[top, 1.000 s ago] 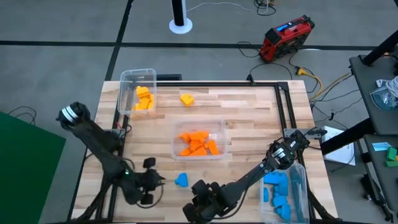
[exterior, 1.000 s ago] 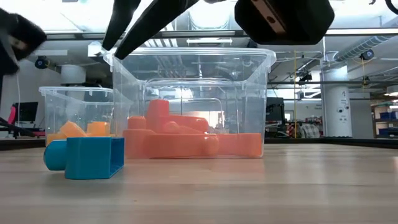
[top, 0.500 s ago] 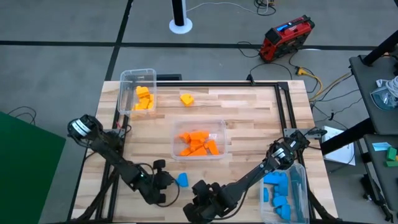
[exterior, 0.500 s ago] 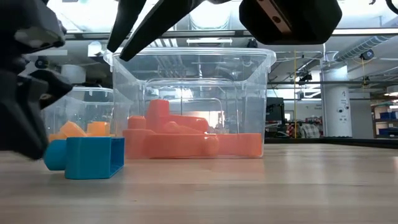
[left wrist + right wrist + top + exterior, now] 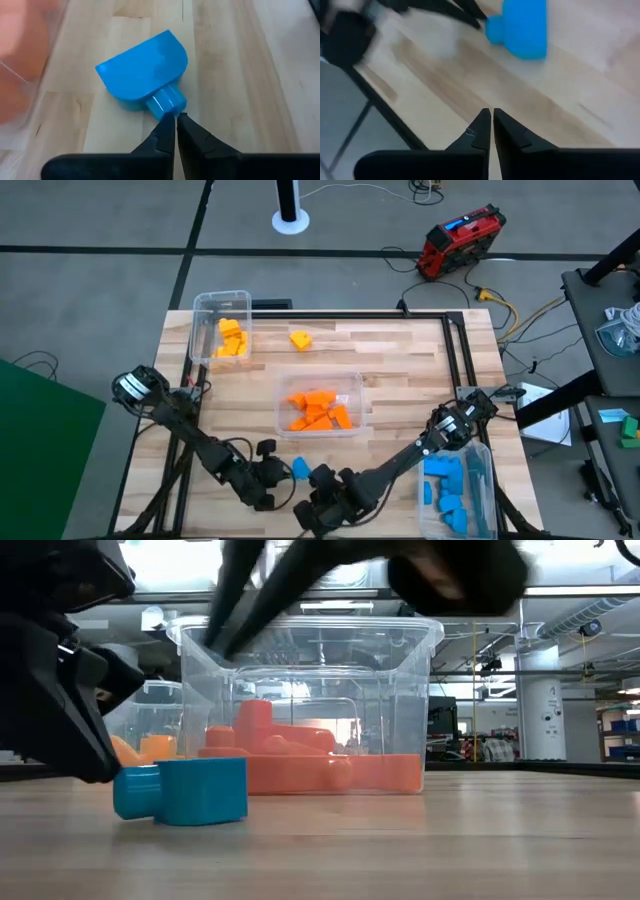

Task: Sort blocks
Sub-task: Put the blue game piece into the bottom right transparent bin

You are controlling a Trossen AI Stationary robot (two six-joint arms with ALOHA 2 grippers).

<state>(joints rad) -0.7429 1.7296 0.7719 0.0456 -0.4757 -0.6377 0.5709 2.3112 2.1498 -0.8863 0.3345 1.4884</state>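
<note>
A blue block [image 5: 299,470] with a round stud lies flat on the table near its front edge, in front of the middle bin; the low view shows it as well [image 5: 198,790]. My left gripper [image 5: 176,118] is shut, and its tips meet the stud from the block's left side. My right gripper [image 5: 491,113] is shut too and holds nothing. It hovers just right of the block, near the front edge [image 5: 325,483]. A loose yellow block [image 5: 300,338] rests on the table at the back. My left gripper touches the blue block's round stud [image 5: 168,102] with the tips of its shut fingers. The fingers slant steeply down from the table's left. The block rests flat on the table, stud end toward the gripper.
Three clear bins stand on the table: one with yellow blocks at the back left [image 5: 222,326], one with orange blocks in the middle [image 5: 320,406], and one with blue blocks at the front right edge [image 5: 458,485]. The right arm [image 5: 400,465] slants across the front right.
My left gripper has travelled toward the table's right along the front edge, reached the blue block and pushed it. The block has slid a short way to the right along the table.
</note>
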